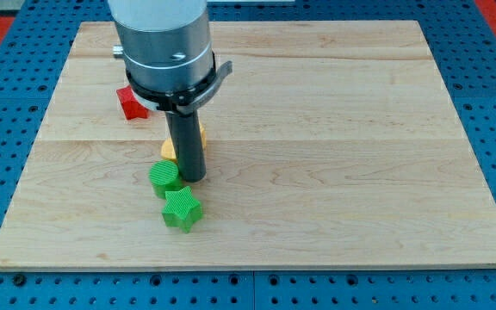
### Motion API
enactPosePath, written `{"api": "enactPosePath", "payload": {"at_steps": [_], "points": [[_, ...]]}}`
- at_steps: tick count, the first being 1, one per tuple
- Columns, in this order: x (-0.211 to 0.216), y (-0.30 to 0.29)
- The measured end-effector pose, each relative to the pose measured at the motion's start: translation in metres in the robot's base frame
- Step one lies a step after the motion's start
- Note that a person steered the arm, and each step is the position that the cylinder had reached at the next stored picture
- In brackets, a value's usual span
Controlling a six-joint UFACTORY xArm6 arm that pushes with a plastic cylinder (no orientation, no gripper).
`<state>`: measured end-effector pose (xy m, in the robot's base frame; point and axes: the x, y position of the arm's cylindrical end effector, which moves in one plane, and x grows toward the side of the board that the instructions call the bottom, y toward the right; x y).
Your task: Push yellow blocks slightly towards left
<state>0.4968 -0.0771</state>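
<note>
My tip (pixel 194 176) rests left of centre, touching the green cylinder (pixel 164 177), the yellow block (pixel 170 148) mostly hidden behind it. No pincer shows, so I cannot tell its state. A leftward push probably drags the cylinder too.

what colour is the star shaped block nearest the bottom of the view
Green; the star block shows plainly in the camera view.

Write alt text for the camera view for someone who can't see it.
My tip rests on a wooden board, just to the view's right of a green round block and in front of partly hidden yellow blocks. A green star block lies nearer the view's bottom; a red block sits toward the top left.
</note>
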Motion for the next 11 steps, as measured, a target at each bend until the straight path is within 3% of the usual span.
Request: {"api": "enactPosePath", "payload": {"at_steps": [3,4,7,11], "points": [[0.000,-0.007],[-0.005,0.025],[-0.055,0.021],[-0.040,0.005]]}}
